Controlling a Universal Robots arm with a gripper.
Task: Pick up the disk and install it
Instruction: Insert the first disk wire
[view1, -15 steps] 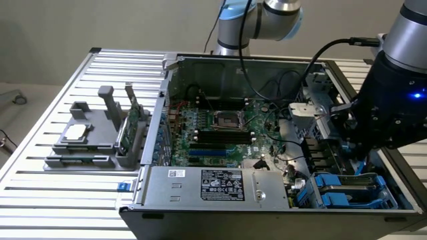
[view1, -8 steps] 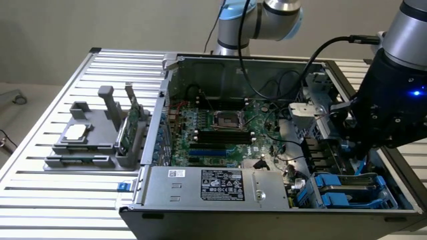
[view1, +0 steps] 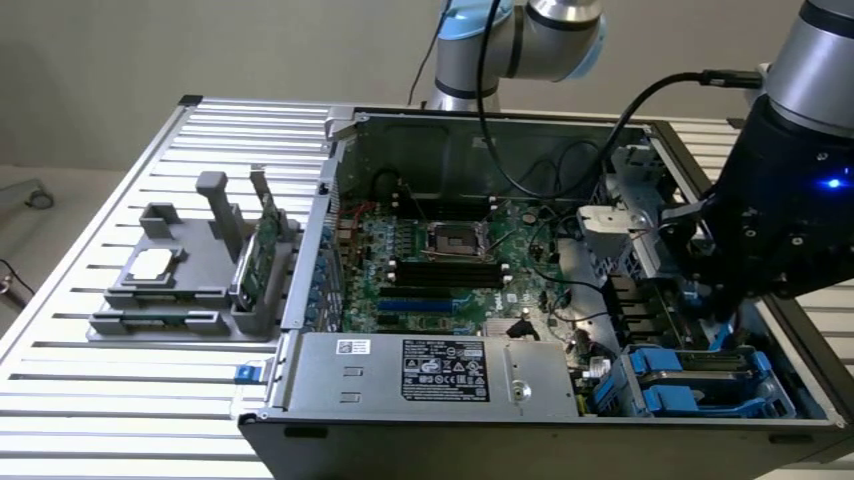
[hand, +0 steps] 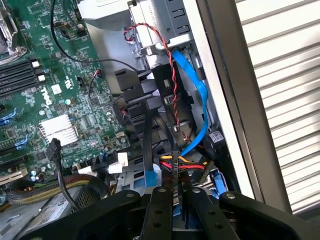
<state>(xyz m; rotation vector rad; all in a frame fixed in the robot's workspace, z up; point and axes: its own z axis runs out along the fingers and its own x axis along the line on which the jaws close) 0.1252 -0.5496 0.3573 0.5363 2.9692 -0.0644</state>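
The disk (view1: 687, 375), silver-grey in its blue frame, is sitting low in the computer case's (view1: 467, 445) near corner, on the exterior view's right. The arm (view1: 801, 170) is reaching steeply down over it, with the tool (hand: 177, 195) just beside it; it is most likely clamping something.

DELL on motherboard (hand: 85, 107) — power supply label (view1: 445, 367) print too small
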